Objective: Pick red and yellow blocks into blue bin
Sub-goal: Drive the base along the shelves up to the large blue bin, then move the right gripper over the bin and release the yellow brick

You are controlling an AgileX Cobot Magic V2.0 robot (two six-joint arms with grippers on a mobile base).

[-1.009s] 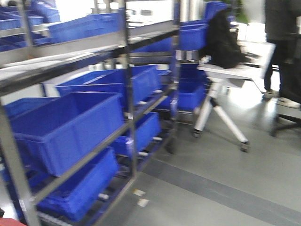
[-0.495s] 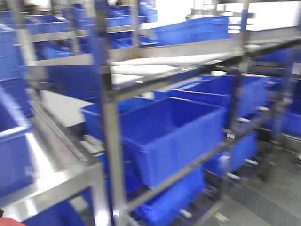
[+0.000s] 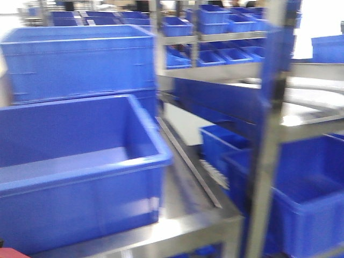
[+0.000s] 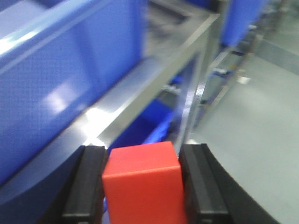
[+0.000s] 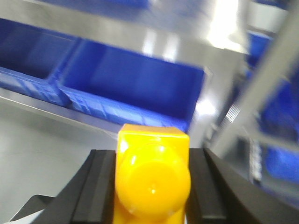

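Observation:
In the left wrist view my left gripper (image 4: 142,154) is shut on the red block (image 4: 142,186), whose flat sides are pressed between the two black fingers (image 4: 88,182). My right gripper (image 5: 153,156) is shut on the yellow block (image 5: 153,179), which has a round stud facing the camera. The blue bin (image 3: 80,207), wide with smooth walls and a thick rim, stands on a steel shelf (image 3: 183,215) at the near left of the front view. Its blue wall (image 4: 51,74) fills the upper left of the left wrist view, above and left of the red block.
A taller ribbed blue crate (image 3: 80,59) stands behind the bin. Steel rack posts (image 3: 266,161) and more blue bins (image 3: 301,199) fill the right. Grey floor (image 4: 252,140) lies right of the shelf edge (image 4: 140,98). Blue bins on a low shelf (image 5: 131,88) face the right wrist.
The front view has swung left along the racks. The white table and standing person have left the view, and the wide blue bin now sits close at the left.

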